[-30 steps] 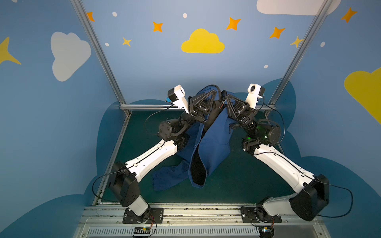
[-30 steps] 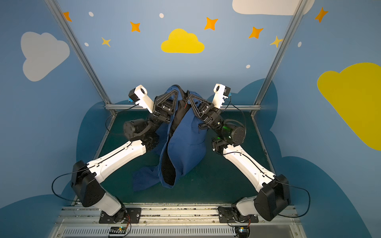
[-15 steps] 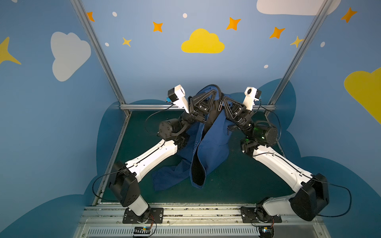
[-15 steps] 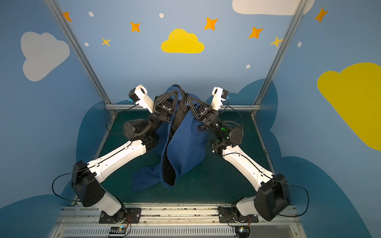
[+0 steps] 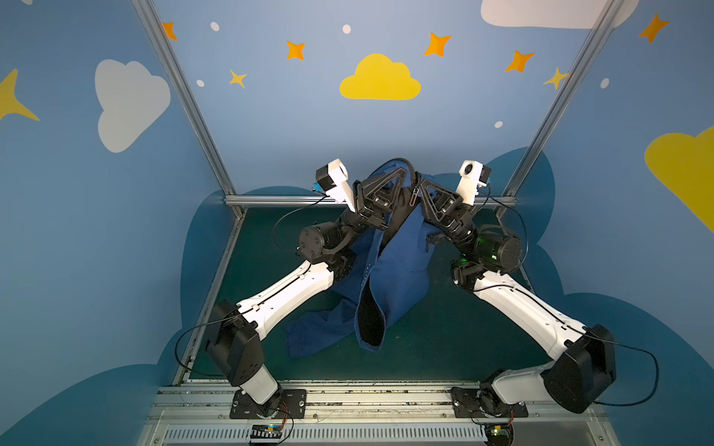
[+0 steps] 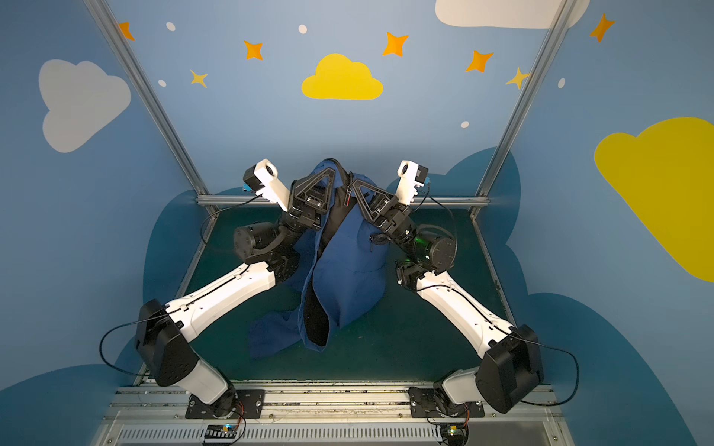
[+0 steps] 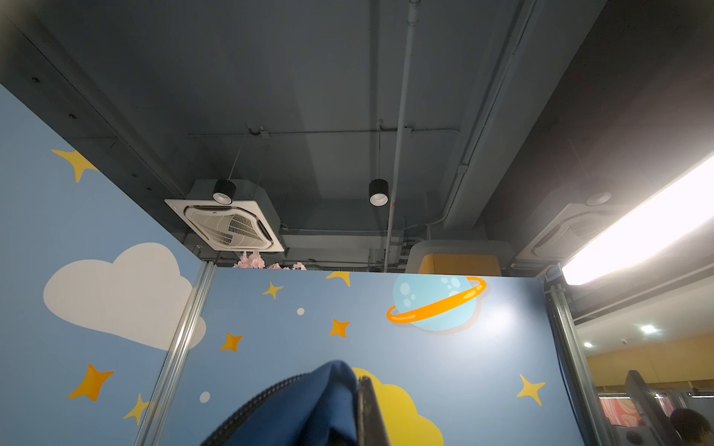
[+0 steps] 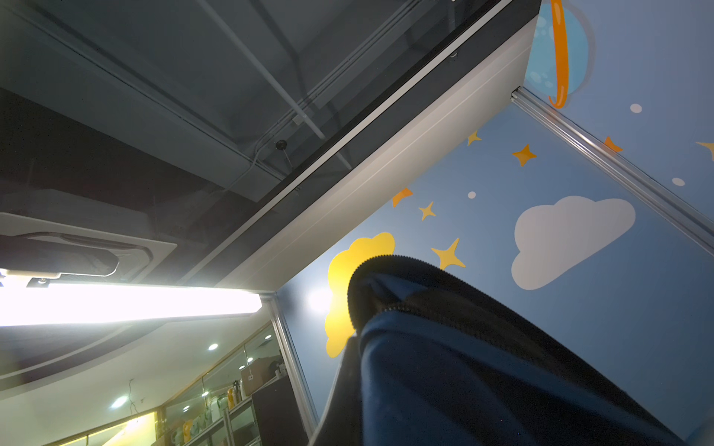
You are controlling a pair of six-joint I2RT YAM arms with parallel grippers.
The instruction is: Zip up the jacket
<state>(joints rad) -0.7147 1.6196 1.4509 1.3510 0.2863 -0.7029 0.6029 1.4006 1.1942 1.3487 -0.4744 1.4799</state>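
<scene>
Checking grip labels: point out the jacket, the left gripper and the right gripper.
jacket (image 5: pixel 398 270), in a top view, blue front panel hanging between the arms.
left gripper (image 5: pixel 402 172), in a top view, shut fingertips pinching the fabric.
right gripper (image 5: pixel 424 189), in a top view, shut fingertips pinching the fabric.

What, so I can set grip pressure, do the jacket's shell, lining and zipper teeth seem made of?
The jacket shell looks like soft matte navy fabric, woven or knit: it drapes and creases without sheen. The lining looks like thin black textile; its weave is unreadable. The zipper teeth are small, dark and dull, probably plastic rather than bare metal.
</scene>
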